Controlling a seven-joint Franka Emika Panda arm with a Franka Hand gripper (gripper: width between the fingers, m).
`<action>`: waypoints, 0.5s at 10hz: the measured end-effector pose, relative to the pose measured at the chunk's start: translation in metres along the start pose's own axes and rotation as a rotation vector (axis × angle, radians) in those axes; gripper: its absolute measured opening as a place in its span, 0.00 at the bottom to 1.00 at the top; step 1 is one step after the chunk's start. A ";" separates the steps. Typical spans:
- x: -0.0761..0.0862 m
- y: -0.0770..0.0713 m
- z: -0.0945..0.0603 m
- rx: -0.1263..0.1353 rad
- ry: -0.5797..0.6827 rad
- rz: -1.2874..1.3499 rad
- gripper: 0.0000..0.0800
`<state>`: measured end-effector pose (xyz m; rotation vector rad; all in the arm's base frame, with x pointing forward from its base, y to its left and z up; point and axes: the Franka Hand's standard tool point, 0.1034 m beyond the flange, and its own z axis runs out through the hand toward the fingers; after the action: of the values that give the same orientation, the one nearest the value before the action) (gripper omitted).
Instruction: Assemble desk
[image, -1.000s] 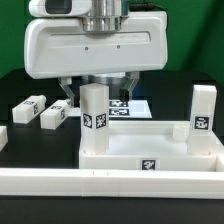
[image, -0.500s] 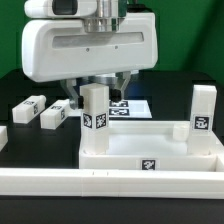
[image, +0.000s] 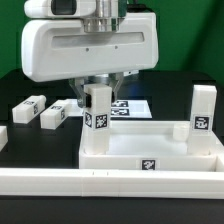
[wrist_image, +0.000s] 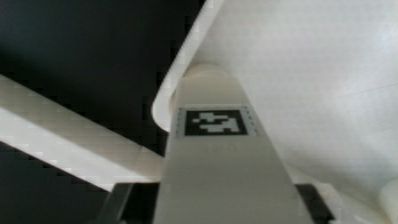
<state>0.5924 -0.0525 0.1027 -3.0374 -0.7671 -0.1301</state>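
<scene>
Gripper (image: 97, 90): low over the near left corner of the top (image: 120, 160), jaws straddling an upright leg (image: 97, 118); in the wrist view dark fingers (wrist_image: 135, 205) sit hard by both its sides, but clamped or just clear I cannot tell
Leg: stands in that corner, on the exterior view's left, tag facing the camera
Second leg (image: 203, 110): upright at the right end of the top
Third leg (image: 30, 107), fourth leg (image: 55, 116): lying on the table, left of the top
Marker board (image: 130, 106): flat behind the gripper
Rail (image: 100, 182): along the front
</scene>
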 end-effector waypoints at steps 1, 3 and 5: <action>0.000 0.001 -0.001 0.006 -0.004 0.082 0.36; -0.001 0.002 -0.001 0.012 -0.002 0.255 0.36; -0.003 0.003 0.000 0.022 -0.003 0.442 0.36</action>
<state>0.5910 -0.0562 0.1029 -3.0939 -0.0834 -0.1102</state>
